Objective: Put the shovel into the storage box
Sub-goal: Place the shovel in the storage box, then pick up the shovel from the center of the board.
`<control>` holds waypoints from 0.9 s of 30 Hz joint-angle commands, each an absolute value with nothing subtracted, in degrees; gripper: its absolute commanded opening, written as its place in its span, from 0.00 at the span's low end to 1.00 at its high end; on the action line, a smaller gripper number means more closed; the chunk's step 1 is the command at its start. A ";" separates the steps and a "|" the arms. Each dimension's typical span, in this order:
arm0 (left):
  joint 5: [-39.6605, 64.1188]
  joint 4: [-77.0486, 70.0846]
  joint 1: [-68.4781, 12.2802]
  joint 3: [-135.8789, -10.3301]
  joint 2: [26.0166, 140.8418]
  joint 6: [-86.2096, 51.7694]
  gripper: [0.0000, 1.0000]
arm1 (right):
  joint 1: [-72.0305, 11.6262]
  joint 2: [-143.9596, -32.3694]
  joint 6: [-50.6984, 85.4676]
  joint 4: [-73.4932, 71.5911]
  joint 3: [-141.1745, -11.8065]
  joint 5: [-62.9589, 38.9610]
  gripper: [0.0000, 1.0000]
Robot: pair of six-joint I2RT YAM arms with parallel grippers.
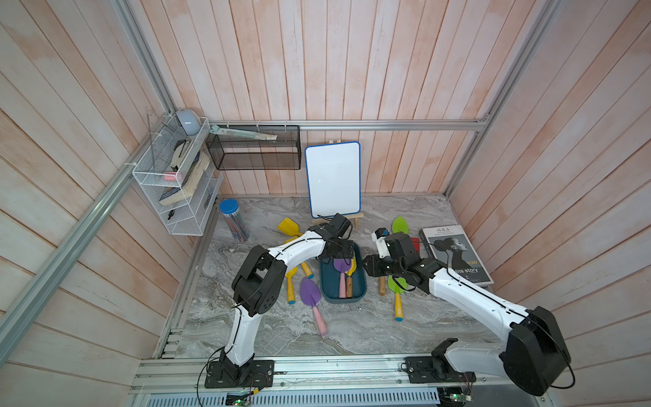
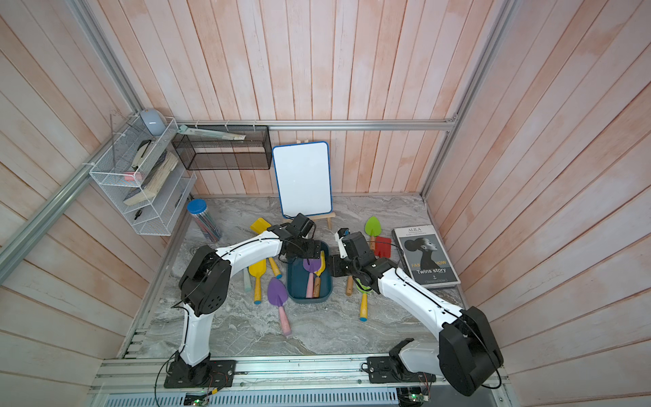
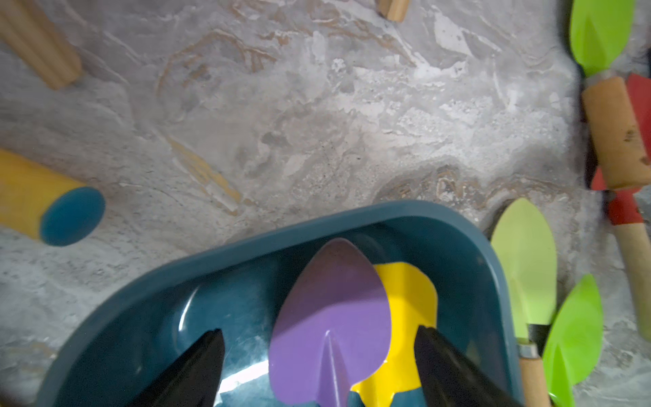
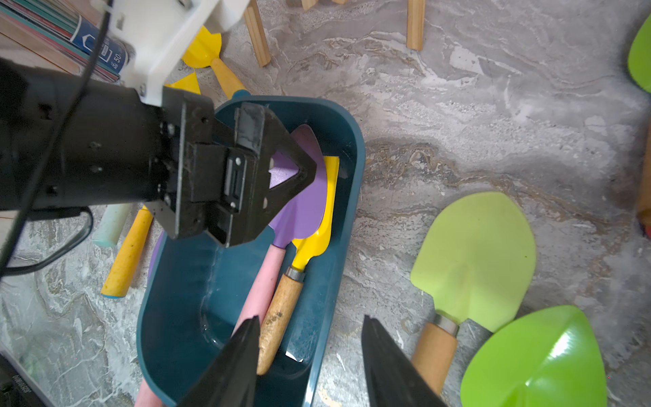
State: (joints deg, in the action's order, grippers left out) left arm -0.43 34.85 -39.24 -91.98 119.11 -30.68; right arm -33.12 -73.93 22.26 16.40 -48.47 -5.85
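Left gripper [image 3: 317, 331] spread wide over storage box [image 3: 352, 215] — purple shovel [image 3: 334, 303] inside, unheld; right gripper [image 4: 310, 318] parted, empty.

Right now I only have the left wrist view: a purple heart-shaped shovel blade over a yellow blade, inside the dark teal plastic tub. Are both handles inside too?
Observer: Yes. The right wrist view shows the pink handle and the wooden handle lying side by side inside the storage box.
Operator: Where is the right gripper?
Observer: The right gripper hangs near the box's rim, open, nothing between its jaws.
Operator: Any shovel outside that I miss?
Observer: In a top view, a second purple shovel with a pink handle lies on the marble table beside the box, on the robot's left.
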 commanded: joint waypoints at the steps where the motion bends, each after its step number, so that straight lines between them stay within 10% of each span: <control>1: -6.05 37.19 -39.47 -92.59 115.47 -30.66 0.90 | -32.87 -74.90 22.29 15.47 -49.47 -5.02 0.53; 27: -2.19 12.26 -40.35 -59.77 78.23 -29.50 0.95 | -15.91 -84.47 23.18 15.28 -53.28 -4.78 0.53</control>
